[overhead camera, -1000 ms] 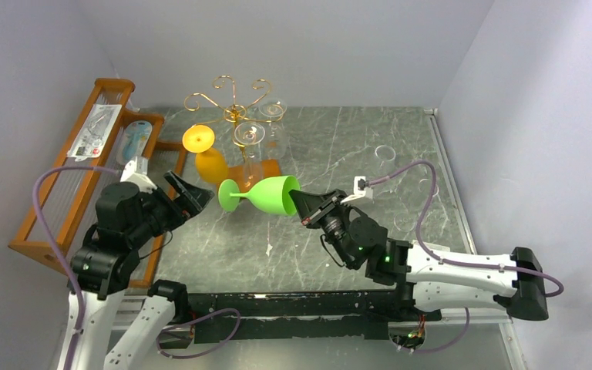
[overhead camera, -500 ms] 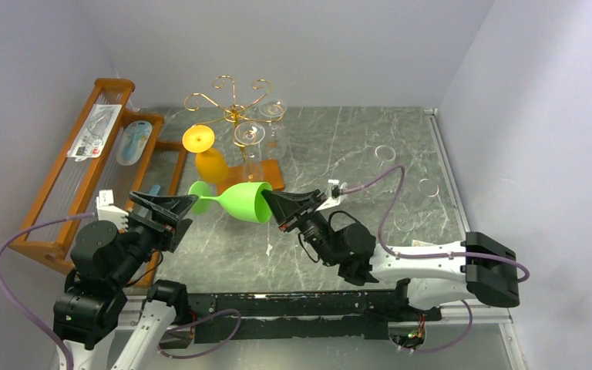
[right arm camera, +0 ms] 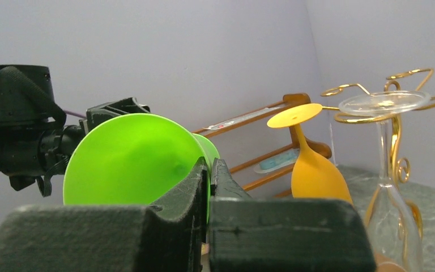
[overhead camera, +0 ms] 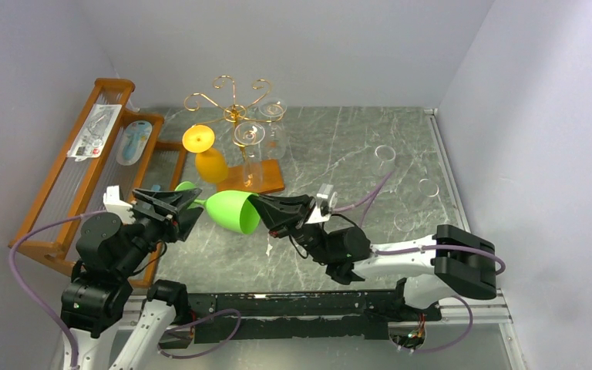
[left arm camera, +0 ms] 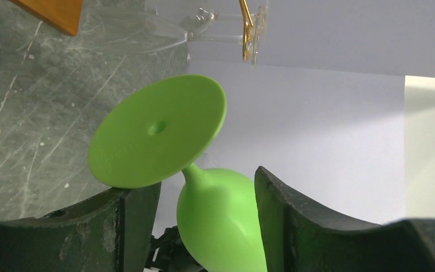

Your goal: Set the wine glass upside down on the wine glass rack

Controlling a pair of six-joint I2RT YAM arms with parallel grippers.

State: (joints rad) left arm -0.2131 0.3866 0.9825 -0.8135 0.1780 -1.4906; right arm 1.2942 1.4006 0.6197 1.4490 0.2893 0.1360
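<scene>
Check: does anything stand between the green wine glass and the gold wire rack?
Yes: an orange wine glass and a clear stemmed glass hang upside down on near arms of the gold wire rack, toward the green wine glass.

Green wine glass (left arm camera: 158, 133): smooth, matt, plastic-looking. Rack (overhead camera: 234, 114): thin glossy gold metal wire on varnished wood base (overhead camera: 268, 179). Clear glass (right arm camera: 382, 170): glossy, transparent. Tabletop (overhead camera: 339, 154): grey veined stone look, faint sheen. My right pincer (right arm camera: 208, 167) fingers (right arm camera: 173, 199): black, grainy, matt.
</scene>
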